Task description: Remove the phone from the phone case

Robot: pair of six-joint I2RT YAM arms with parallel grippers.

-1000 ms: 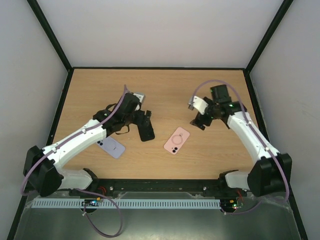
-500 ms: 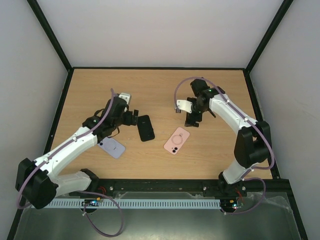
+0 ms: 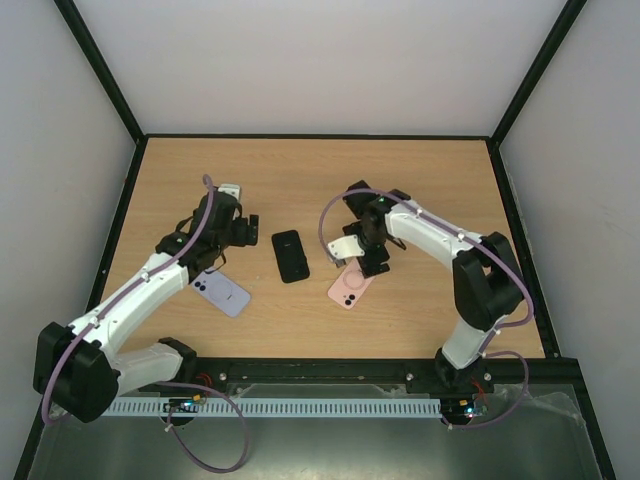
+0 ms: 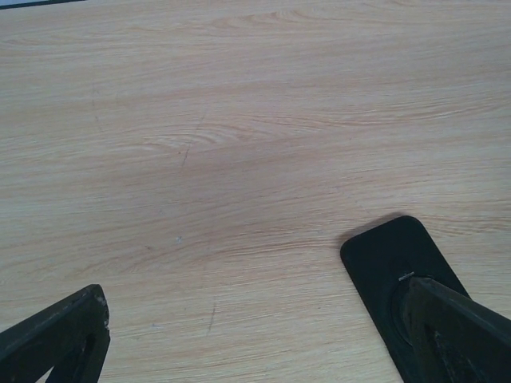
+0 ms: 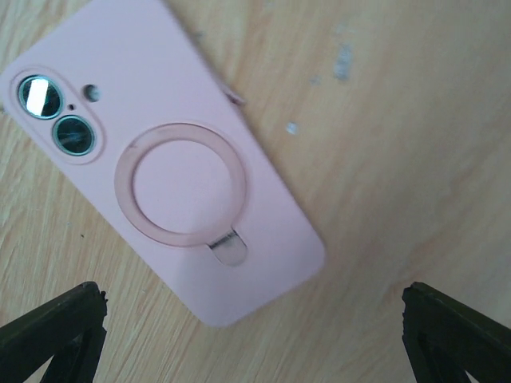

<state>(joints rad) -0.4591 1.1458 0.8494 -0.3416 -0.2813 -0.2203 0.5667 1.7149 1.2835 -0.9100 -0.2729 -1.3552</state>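
**Right claw over the pink case, nothing gripped yet**

Left side: the left gripper (image 4: 254,294) is hanging released, jaws wide, nothing between them. It is pointing at bare table (image 3: 430,180), with one end of a black slab (image 3: 290,256) just inside its right finger in the left wrist view. I cannot tell whether that slab is a phone or an empty case. A purple phone (image 3: 222,293) is lying flat beside the left arm, apart from everything else.

Centre-right: the pink case (image 5: 172,171) is lying flat on the table, back up and ring stand folded down. The phone (image 5: 74,134) is sitting inside it, only its twin lenses showing through the cutout.

Right side: the right gripper (image 5: 254,294) is hovering directly above the case, released, jaws spread and not touching it.

Risks, as judgement:
- The case is sitting diagonal to the jaw line. Closing now would likely be catching corners, not long edges, and spinning it on the wood.
- A pinch across the soft shell would be clamping phone and case together, so both would lift as one.
- The left claw is well apart from the case, so nothing is bracing it for a peel.
- Screen is facing down, so a slip would be dropping the glass onto the table.
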